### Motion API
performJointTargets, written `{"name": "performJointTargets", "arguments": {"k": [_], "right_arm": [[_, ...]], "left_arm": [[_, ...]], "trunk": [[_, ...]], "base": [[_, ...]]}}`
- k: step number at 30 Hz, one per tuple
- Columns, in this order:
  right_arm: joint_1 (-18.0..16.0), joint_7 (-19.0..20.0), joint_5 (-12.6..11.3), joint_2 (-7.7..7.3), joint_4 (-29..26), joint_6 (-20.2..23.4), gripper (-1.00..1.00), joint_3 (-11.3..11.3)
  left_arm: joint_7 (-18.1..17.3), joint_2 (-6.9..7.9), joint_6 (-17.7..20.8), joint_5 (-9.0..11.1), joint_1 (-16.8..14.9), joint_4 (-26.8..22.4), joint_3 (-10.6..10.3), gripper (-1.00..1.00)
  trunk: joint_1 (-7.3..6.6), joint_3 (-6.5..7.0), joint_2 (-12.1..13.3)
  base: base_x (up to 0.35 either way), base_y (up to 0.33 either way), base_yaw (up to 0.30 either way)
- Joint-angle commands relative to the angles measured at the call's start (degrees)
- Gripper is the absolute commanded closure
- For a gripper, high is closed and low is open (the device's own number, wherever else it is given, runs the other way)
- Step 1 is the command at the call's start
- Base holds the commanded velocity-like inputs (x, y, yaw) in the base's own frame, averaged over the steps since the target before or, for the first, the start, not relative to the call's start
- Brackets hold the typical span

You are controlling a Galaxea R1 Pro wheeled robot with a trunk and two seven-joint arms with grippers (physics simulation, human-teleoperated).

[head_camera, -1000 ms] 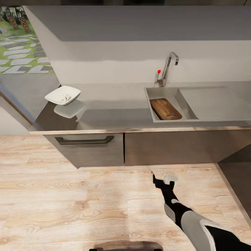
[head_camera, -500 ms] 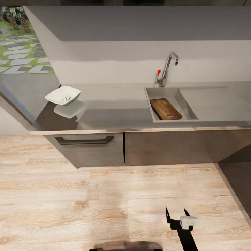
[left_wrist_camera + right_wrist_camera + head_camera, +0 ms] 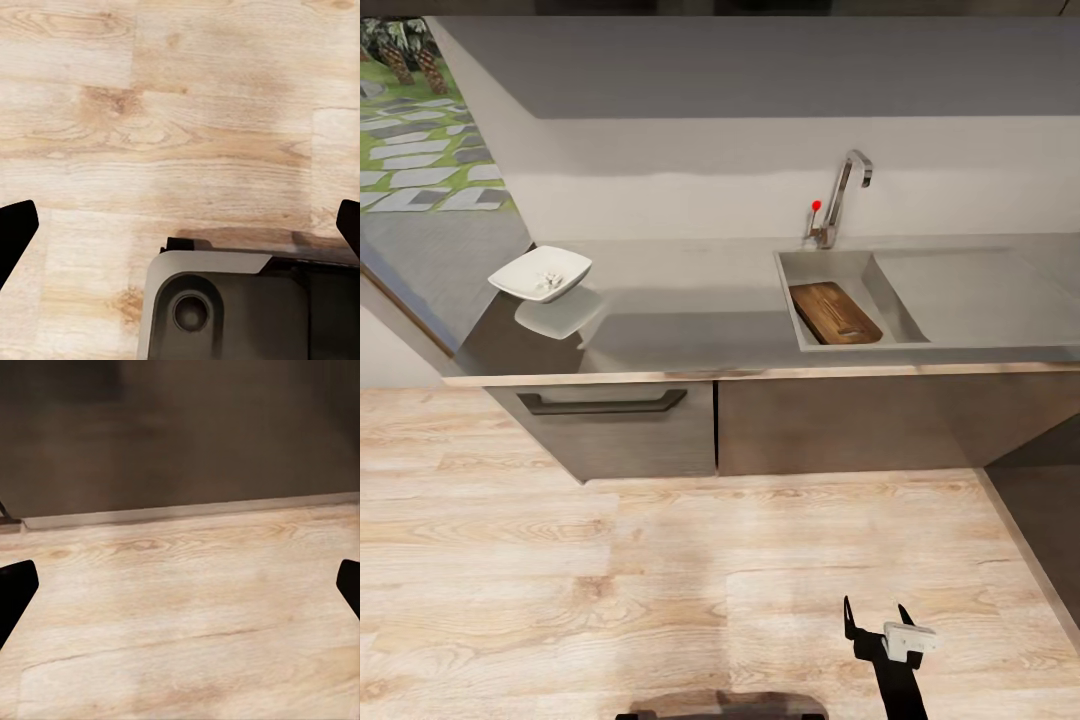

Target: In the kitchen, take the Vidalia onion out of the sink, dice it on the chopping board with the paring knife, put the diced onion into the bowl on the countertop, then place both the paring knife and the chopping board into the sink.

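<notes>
The chopping board [image 3: 835,313] is lying flat inside the sink [image 3: 806,265], filling the front part of the basin, its long side running toward the front rim. A faint slim shape is showing on the board near its front end; too blurred to say what it is. The chrome tap [image 3: 843,195] with its red knob [image 3: 816,205] is standing at the back rim of the sink, and the drainboard [image 3: 970,295] is extending toward the right end of the countertop [image 3: 690,310].

The bowl [image 3: 541,273] is sitting near the left end of the countertop, well apart from the sink, with a few small pale pieces [image 3: 547,281] lying in it. Below the front edge, a dark cabinet drawer [image 3: 610,425] with a bar handle [image 3: 603,403] is facing the wood floor [image 3: 560,580].

The right gripper [image 3: 876,619] is hanging low over the floor, in front of the cabinets and well apart from the countertop; its two dark fingers are standing spread, nothing between them. In the right wrist view the fingertips [image 3: 15,589] are sitting wide at both sides, floor and cabinet base beyond.

The left gripper [image 3: 180,229] is pointing down at the floor beside the robot base [image 3: 247,307]; its fingertips [image 3: 15,229] are likewise spread wide and empty.
</notes>
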Motion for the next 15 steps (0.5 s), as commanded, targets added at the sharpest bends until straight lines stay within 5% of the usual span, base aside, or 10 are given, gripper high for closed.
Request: {"name": "performJointTargets", "arguments": {"k": [1, 15], "right_arm": [[0.0, -0.5, 0.6, 0.0, 0.1, -0.1, -1.0, -0.2], [0.0, -0.6, 0.6, 0.14, 0.1, -0.1, -1.0, -0.2]], "left_arm": [[-0.6, -0.05, -0.1, 0.5, 0.0, 0.1, 0.2, -1.0], [-0.7, -0.1, -0.1, 0.5, 0.0, 0.2, 0.0, -1.0]], "trunk": [[0.03, -0.07, -0.1], [0.03, 0.28, -0.1]], "base": [[0.0, 0.0, 0.0], [0.0, 0.0, 0.0]]}}
